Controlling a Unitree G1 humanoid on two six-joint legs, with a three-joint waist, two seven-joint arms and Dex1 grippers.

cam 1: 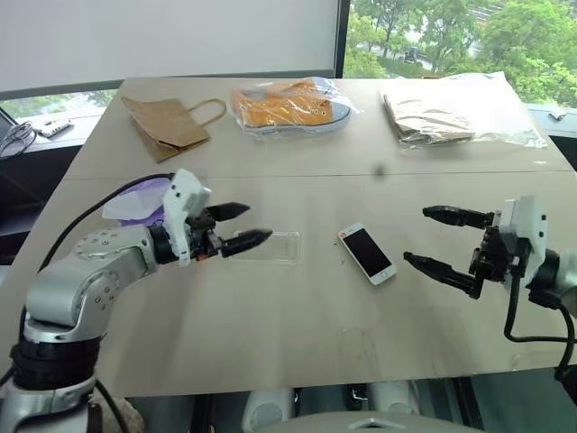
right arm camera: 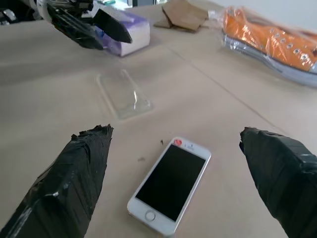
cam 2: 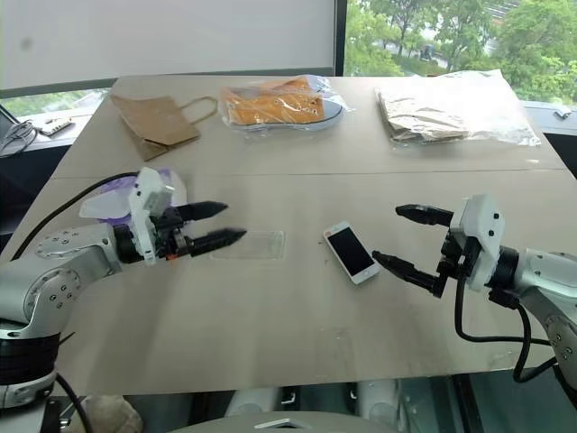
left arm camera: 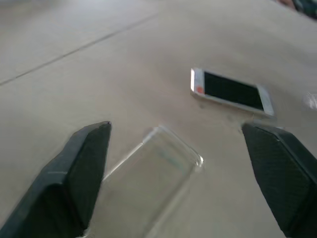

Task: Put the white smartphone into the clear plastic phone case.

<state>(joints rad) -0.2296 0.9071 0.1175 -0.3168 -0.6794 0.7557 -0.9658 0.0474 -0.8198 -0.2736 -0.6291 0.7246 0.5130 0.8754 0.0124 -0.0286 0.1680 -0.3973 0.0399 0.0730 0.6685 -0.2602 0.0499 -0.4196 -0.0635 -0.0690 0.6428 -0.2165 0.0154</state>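
The white smartphone [cam 1: 367,253] lies screen-up near the middle of the table, angled. Left of it the clear plastic phone case [cam 1: 270,246] lies flat on the wood, a faint glossy outline. My left gripper [cam 1: 242,226] is open at the case's left end, its fingertips over that end and nothing between them. My right gripper [cam 1: 425,238] is open a short way right of the phone, fingers pointing toward it, apart from it. The right wrist view shows the phone [right arm camera: 170,183] between and beyond its open fingers, with the case [right arm camera: 123,93] further off.
A purple-and-white pack [cam 1: 140,200] sits behind my left gripper. At the table's far side lie a brown paper bag [cam 1: 167,124], an orange item in a crinkly clear bag [cam 1: 287,105] and a bagged tan item [cam 1: 451,110]. Bare wood surrounds the phone.
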